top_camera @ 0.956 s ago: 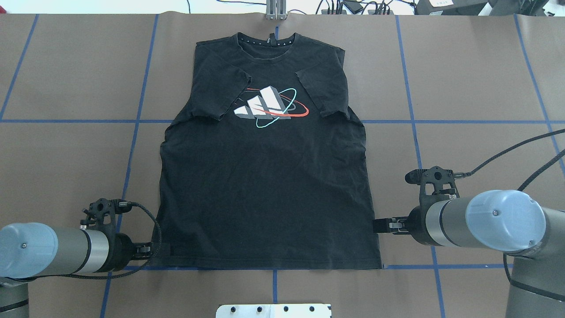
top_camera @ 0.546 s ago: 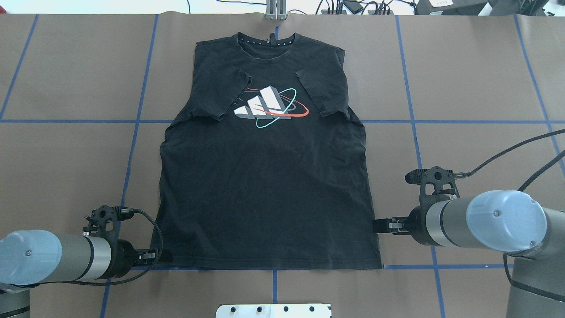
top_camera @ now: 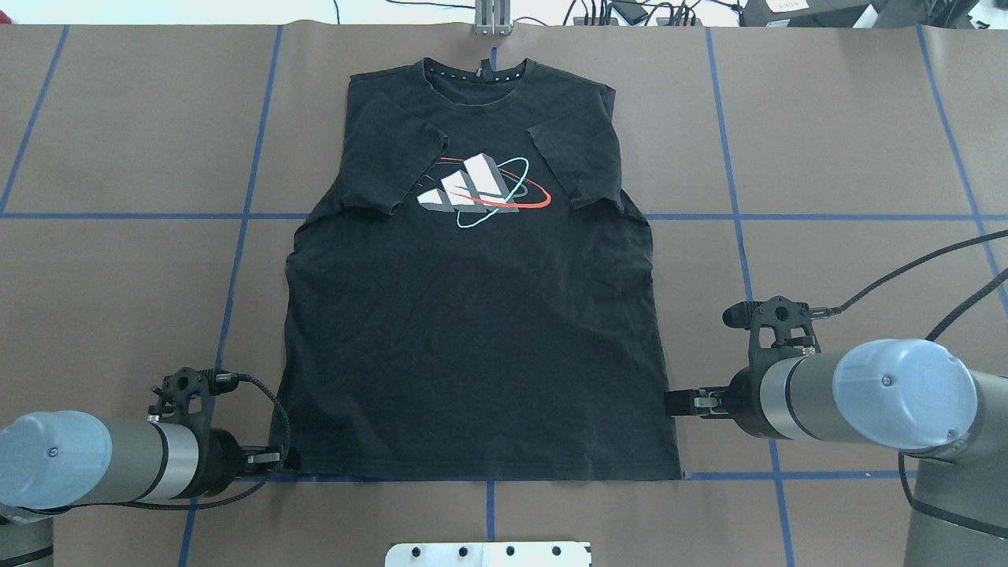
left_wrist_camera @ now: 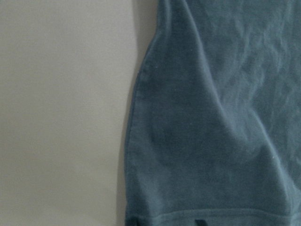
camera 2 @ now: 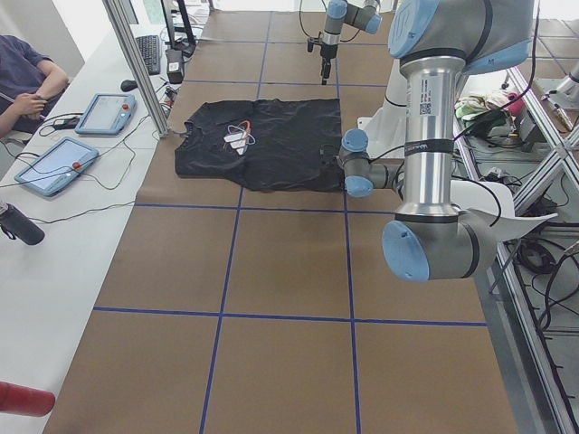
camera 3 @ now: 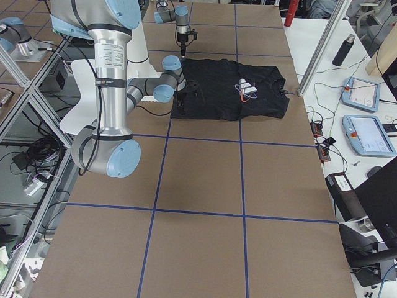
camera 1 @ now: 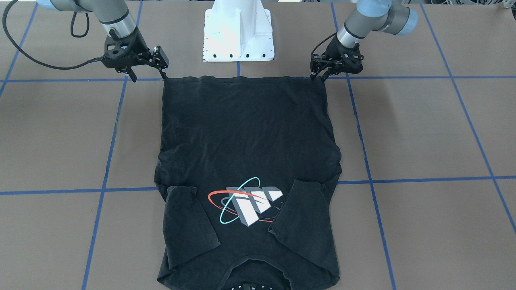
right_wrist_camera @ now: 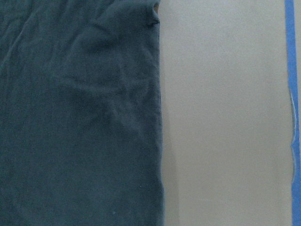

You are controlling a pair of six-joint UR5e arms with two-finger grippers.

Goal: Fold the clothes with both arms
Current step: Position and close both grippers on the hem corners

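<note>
The black T-shirt point(top_camera: 472, 331) lies flat on the brown table, collar at the far side and both sleeves folded in over the chest graphic point(top_camera: 480, 193). My left gripper point(top_camera: 285, 457) is low at the shirt's near-left hem corner; in the front-facing view point(camera 1: 317, 76) its two fingertips stand apart, so it is open. The left wrist view shows that hem corner point(left_wrist_camera: 155, 214) close up. My right gripper point(top_camera: 676, 402) hovers over the shirt's right side edge near the hem, also seen in the front-facing view point(camera 1: 163, 75). It is open.
The white pedestal base point(camera 1: 238, 32) stands just behind the hem. Blue tape lines point(top_camera: 732, 216) cross the brown paper. In the left view tablets point(camera 2: 104, 113) lie on a side bench where an operator point(camera 2: 27, 77) sits. Cables and an aluminium post point(top_camera: 492, 16) are at the far edge.
My left gripper has lowered a little at the shirt's near-left hem corner. The right arm and the shirt have not moved.
</note>
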